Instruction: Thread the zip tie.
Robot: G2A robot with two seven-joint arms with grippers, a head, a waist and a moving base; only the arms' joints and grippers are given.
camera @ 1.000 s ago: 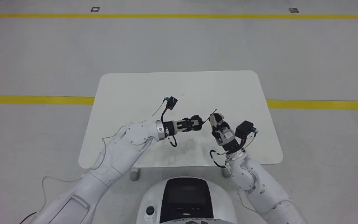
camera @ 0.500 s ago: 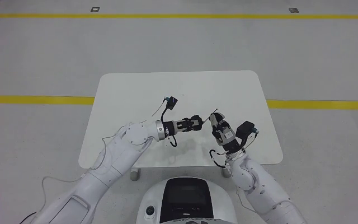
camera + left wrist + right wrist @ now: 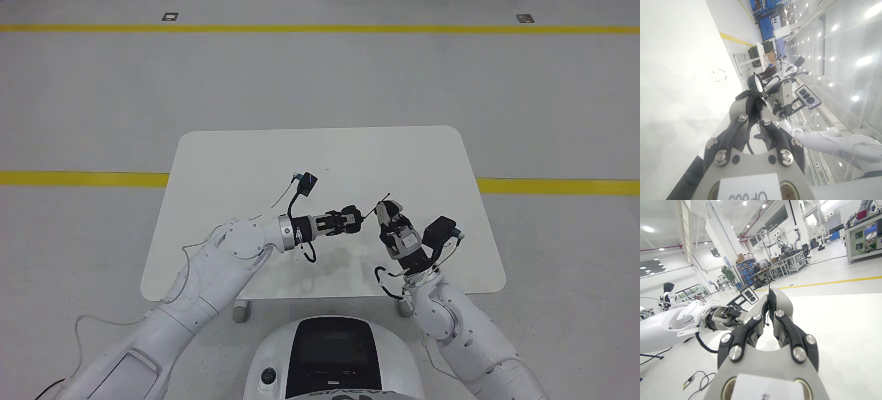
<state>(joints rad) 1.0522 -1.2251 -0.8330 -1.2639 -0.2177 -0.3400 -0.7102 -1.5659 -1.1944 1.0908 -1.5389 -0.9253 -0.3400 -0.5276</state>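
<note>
Edging the right gripper (image 3: 385, 212) a touch toward the left gripper (image 3: 353, 217) above the table (image 3: 300, 150); keeping both close together, pinching the tie (image 3: 769, 290) in the right one; seemingly still aligning, not yet threading.

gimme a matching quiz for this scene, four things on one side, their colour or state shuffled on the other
1 zip tie
2 table
3 floor line
4 left pincer

a yellow
b shut, tip close to the right pincer
c white, rounded corners
d thin, black, pinched in the right pincer

Pairs: 1-d, 2-c, 3-a, 4-b
</note>
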